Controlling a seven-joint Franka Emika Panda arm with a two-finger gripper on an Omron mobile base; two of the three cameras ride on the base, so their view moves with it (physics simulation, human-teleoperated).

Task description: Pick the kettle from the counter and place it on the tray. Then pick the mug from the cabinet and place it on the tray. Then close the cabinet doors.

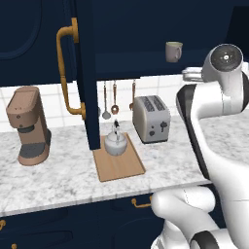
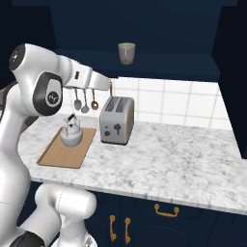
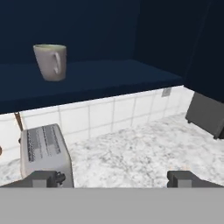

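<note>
While the kettle [image 1: 115,141] sits on the tray [image 1: 119,164], hand [image 3: 113,178] empty, fingers apart, level, facing the shelved mug [image 3: 51,61].

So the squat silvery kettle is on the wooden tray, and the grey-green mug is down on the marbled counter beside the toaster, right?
Not quite. The squat silvery kettle is on the light-brown wooden tray, but the pale grey-green mug stands on the dark navy cabinet shelf, above the boxy silver toaster; the right base view shows it.

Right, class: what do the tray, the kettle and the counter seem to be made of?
Tray: probably wood, light brown and matt, with a faint grain.
Kettle: likely polished metal, silvery-white with soft highlights; its handle is dark.
Counter: looks like marble or similar stone, white with grey veining.
</note>
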